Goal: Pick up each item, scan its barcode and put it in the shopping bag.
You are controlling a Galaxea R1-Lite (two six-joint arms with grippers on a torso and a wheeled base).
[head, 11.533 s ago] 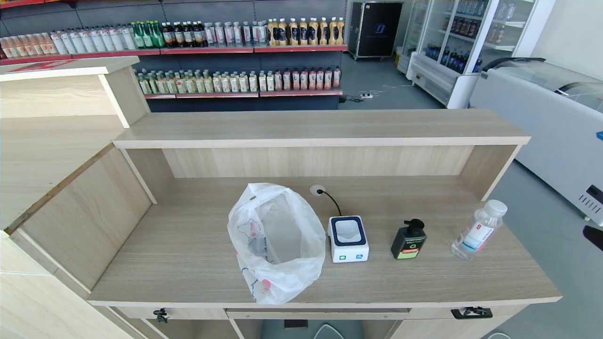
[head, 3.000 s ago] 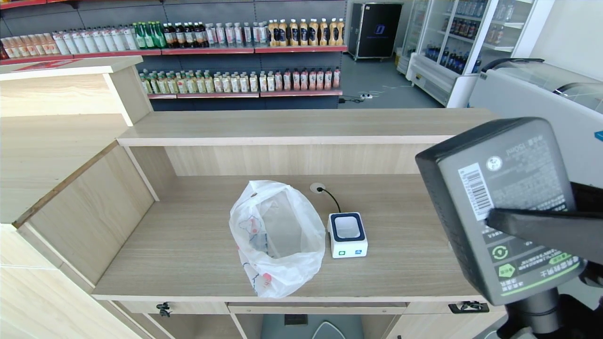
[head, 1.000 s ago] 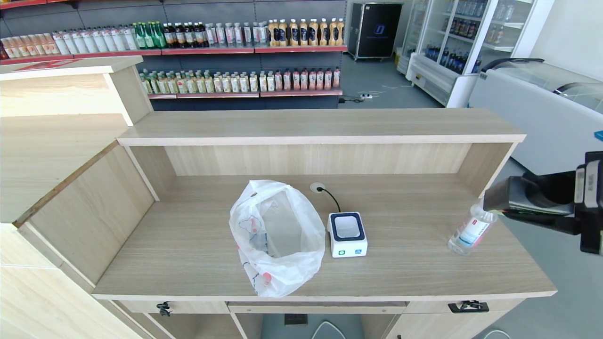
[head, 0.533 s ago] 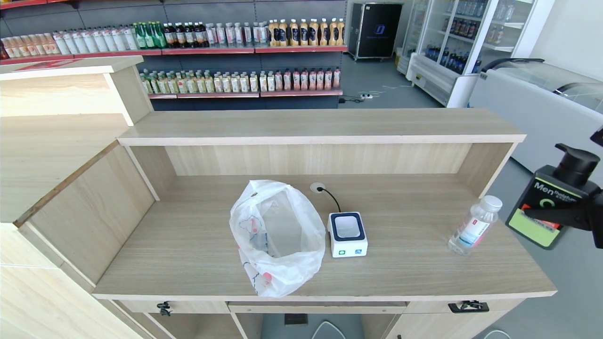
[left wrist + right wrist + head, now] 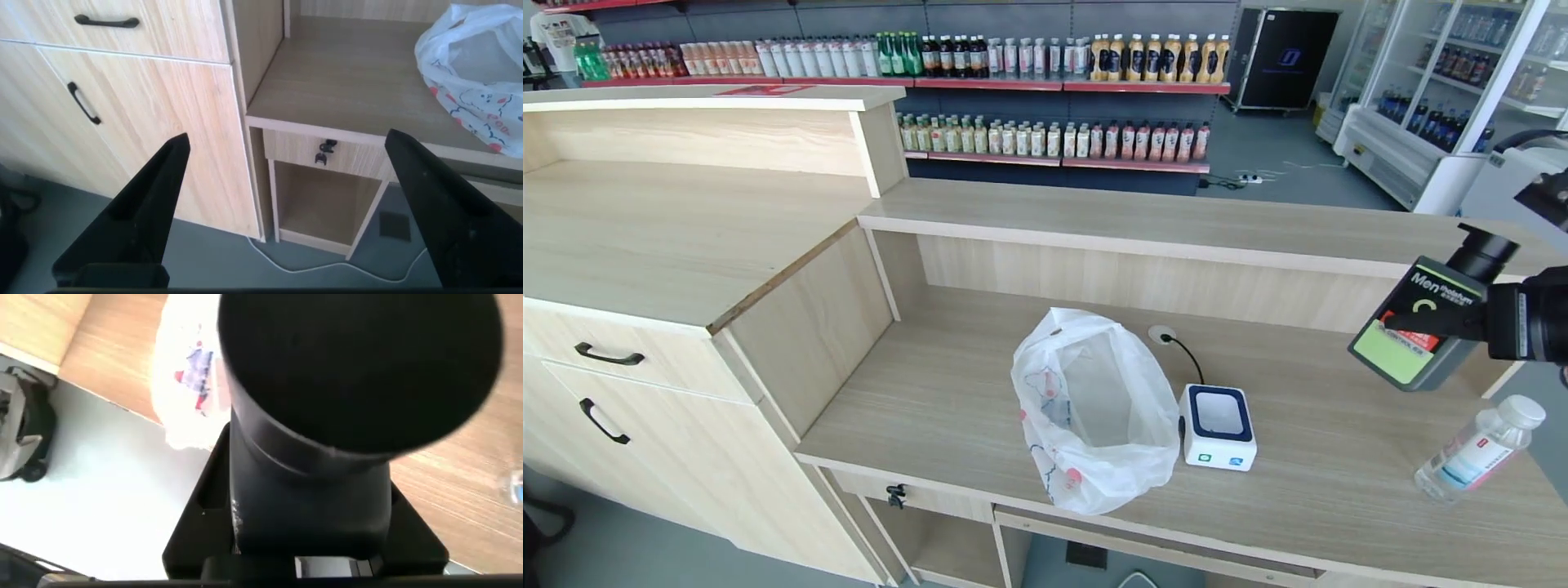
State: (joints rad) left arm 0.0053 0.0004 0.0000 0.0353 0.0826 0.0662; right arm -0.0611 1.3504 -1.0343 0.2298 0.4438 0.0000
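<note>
My right gripper is shut on a dark pump bottle with a green label, held tilted in the air above the counter's right end. In the right wrist view the bottle's black pump head is seen from above. The white shopping bag stands open mid-counter, with the white barcode scanner just right of it. A clear water bottle stands near the counter's right front corner. My left gripper hangs open above counter level, facing the cabinet; the bag lies beyond it.
The wooden counter has a raised back ledge and a taller side unit on the left with drawer handles. A cable runs from the scanner to a hole in the counter top.
The head camera has turned left, so the whole picture shifted right. My right gripper has carried the pump bottle from beyond the counter's right edge inward, above the water bottle.
</note>
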